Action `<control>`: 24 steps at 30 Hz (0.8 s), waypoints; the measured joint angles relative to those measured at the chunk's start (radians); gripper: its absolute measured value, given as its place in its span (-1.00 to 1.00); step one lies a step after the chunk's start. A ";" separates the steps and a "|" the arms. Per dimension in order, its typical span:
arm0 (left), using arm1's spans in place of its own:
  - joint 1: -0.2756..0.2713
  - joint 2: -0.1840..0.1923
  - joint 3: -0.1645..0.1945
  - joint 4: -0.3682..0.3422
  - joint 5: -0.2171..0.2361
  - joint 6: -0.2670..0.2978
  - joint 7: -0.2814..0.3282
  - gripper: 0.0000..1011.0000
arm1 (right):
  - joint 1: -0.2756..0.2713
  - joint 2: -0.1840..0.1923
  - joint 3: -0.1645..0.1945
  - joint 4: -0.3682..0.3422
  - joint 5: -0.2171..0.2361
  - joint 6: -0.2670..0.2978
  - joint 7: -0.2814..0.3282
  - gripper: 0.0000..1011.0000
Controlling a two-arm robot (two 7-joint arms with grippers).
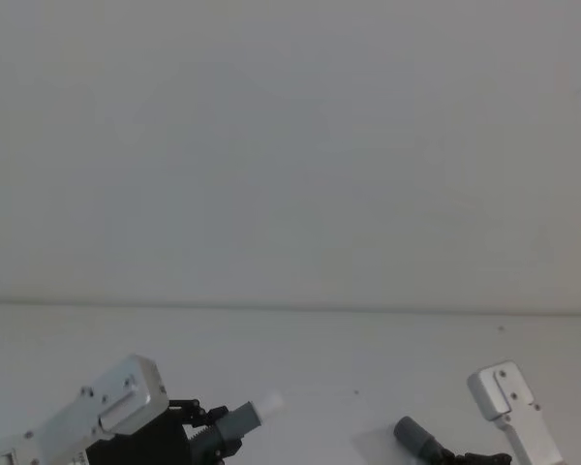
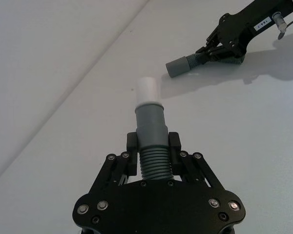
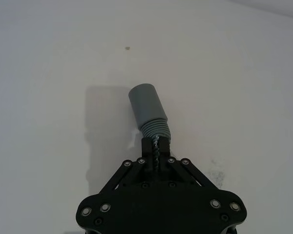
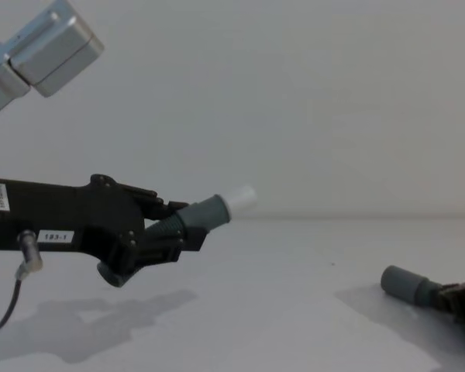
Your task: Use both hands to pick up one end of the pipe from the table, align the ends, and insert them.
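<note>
Left gripper raised well clear of the table, jaws clamped from both sides on the ribbed section of the tipped pipe piece. Past the jaws, a smooth grey collar and then the whitish tip, angled slightly upward away from the table and toward the other arm's side. Small white "183-1" label on the side of the gripper body, a thin cable hanging below the wrist, a soft shadow on the table underneath.

Right gripper low down at the table, jaws closed tight on the ribbed neck of the socket pipe piece. Wide smooth socket sleeve sticking out beyond the jaws, very close to the table surface; resting on it or just lifted, impossible to tell. Open mouth of the sleeve turned toward the tipped piece. Both pieces well apart above the table, ends not yet joined, tip much higher than sleeve.
</note>
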 joint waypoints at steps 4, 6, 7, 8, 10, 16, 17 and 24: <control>-0.009 0.003 0.006 0.007 -0.004 -0.005 -0.009 -0.34 | -0.002 0.013 -0.003 -0.004 -0.004 -0.022 0.015 -0.88; -0.012 0.003 0.008 0.009 -0.006 -0.007 -0.012 -0.34 | -0.004 0.025 -0.004 -0.008 -0.008 -0.043 0.030 -0.88; -0.014 0.004 0.008 0.010 -0.007 -0.008 -0.014 -0.34 | -0.005 0.030 -0.004 -0.010 -0.008 -0.048 0.033 -0.88; -0.016 0.005 0.010 0.012 -0.008 -0.009 -0.016 -0.34 | -0.006 0.039 -0.005 -0.014 -0.010 -0.065 0.047 -0.88; -0.019 0.005 0.011 0.015 -0.010 -0.011 -0.019 -0.34 | -0.009 0.055 -0.006 -0.020 -0.014 -0.094 0.065 -0.88; -0.032 0.006 0.019 0.026 -0.016 -0.017 -0.031 -0.34 | -0.015 0.095 -0.005 -0.038 -0.019 -0.161 0.116 -0.89; -0.035 0.006 0.020 0.028 -0.017 -0.019 -0.032 -0.34 | -0.016 0.101 -0.005 -0.041 -0.019 -0.170 0.124 -0.90; -0.050 0.006 0.028 0.038 -0.024 -0.028 -0.046 -0.34 | -0.027 0.165 -0.002 -0.063 -0.024 -0.272 0.206 -0.90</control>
